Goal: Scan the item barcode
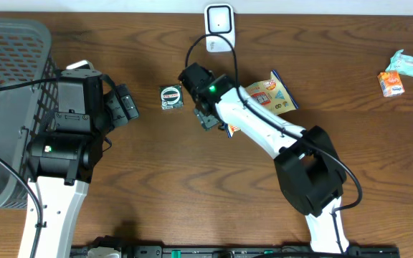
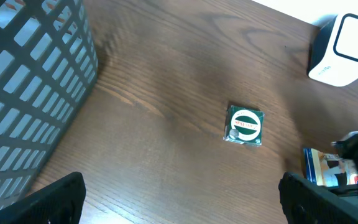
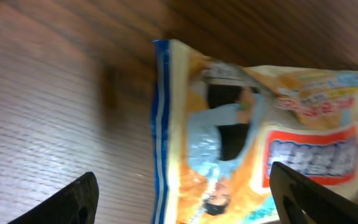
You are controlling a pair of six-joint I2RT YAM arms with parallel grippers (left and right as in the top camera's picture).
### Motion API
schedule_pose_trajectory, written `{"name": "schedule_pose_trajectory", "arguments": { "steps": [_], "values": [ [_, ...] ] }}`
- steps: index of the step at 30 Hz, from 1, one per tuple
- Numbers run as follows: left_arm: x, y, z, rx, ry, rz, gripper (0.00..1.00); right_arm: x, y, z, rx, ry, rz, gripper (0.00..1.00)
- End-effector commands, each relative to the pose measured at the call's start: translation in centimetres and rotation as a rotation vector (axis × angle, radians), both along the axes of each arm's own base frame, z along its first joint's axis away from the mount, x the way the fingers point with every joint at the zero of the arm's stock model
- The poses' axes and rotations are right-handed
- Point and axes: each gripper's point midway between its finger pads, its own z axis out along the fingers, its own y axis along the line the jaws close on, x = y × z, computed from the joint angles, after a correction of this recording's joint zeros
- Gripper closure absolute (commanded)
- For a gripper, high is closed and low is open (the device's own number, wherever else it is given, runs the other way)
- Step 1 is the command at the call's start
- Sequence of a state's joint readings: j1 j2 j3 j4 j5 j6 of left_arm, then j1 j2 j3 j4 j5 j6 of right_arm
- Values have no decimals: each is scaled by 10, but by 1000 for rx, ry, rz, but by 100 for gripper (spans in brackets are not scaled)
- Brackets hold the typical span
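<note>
Nearest the front edge of the wooden table (image 1: 156,186), the two arms rose from their bases, the left one beside a grey mesh basket (image 1: 6,79) and the right one reaching diagonally toward the middle of the table.

The left gripper (image 2: 182,186) stood wide open and held nothing. Its black fingers (image 2: 48,202) framed bare wood in the wrist view, and it was aimed toward a small square green-and-white packet (image 1: 171,97) lying flat a little way ahead of it. That packet sat alone on the wood, apart from both grippers, between the left gripper and the right arm's wrist.

The right gripper (image 3: 184,186) hung low over a yellow-and-orange snack packet (image 1: 274,94) with a blue edge. Its jaws were spread wide. The wrist view was blurred, but it showed the packet lying beneath and between the fingers rather than pinched by them. From overhead the packet rested on the table partly under the right forearm, just right of the green-and-white packet.

Beyond both packets, at the far edge, a white barcode scanner (image 1: 219,21) stood upright. Well off to the far right lay a small orange packet (image 1: 391,83) and a teal one (image 1: 409,64).
</note>
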State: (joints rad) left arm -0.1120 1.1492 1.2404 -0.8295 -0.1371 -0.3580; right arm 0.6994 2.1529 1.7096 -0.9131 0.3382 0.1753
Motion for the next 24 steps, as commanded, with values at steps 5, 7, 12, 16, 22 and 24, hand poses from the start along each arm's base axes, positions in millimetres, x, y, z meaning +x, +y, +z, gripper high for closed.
{"name": "schedule_pose_trajectory", "arguments": {
  "steps": [5,7,12,16,22,24],
  "values": [
    [-1,2,2,13,-5,-1,2,1,-10,-18,-39,-8,-2,14],
    [-1,2,2,13,-5,-1,2,4,-14,-24,-60,-29,-7,14],
    [-1,2,2,13,-5,-1,2,4,-30,-44,-148,-40,-23,14],
    [-1,2,2,13,-5,-1,2,9,-50,-54,-229,-55,-50,17],
    [-1,2,2,13,-5,-1,2,11,-61,-64,-232,-26,-72,67],
    [-1,2,2,13,-5,-1,2,11,-61,-68,-213,-8,-74,95]
  ]
}}
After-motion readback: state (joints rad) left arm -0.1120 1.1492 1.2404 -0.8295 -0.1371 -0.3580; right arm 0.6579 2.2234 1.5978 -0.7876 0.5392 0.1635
